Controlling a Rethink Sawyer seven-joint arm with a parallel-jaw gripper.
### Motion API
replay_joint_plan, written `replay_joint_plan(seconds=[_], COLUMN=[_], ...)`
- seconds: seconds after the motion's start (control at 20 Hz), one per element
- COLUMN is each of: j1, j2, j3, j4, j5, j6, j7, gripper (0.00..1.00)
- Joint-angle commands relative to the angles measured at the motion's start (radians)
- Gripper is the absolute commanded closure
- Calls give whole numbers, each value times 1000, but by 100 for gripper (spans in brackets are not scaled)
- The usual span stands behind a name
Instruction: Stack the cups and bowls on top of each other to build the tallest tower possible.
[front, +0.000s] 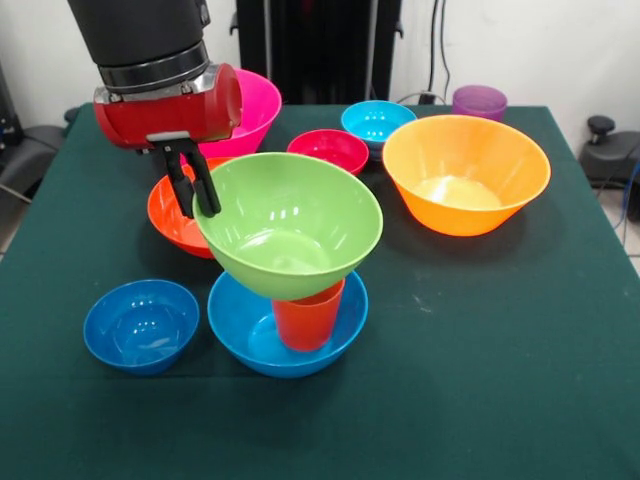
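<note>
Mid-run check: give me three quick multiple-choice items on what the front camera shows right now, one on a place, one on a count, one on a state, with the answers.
1. Where does the orange-red cup stand?
A. inside the sky-blue bowl
B. on bare cloth beside the pink bowl
C. inside the large orange bowl

2. How many blue-toned bowls are in view?
A. one
B. two
C. three

3. How is the lime green bowl positioned?
A. upside down on the table
B. tilted above the cup, the gripper at its rim
C. nested flat in the red-orange bowl

Answers:
1 A, the cup rises from the sky-blue bowl's middle.
2 C, sky-blue, dark blue and cyan.
3 B, its base hangs above the cup and its rim slants, with the gripper's fingers clamped over the edge.
</note>
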Motion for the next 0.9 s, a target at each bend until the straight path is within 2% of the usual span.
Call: replay_joint_plan(seconds=[0.05, 0.9], j1=[44, 61], j2=[22, 41], j3=[-5, -21], j4=[62, 71], j5=[-79, -84], j6=[-66, -127], j7=[-104, -71], gripper=[100, 100])
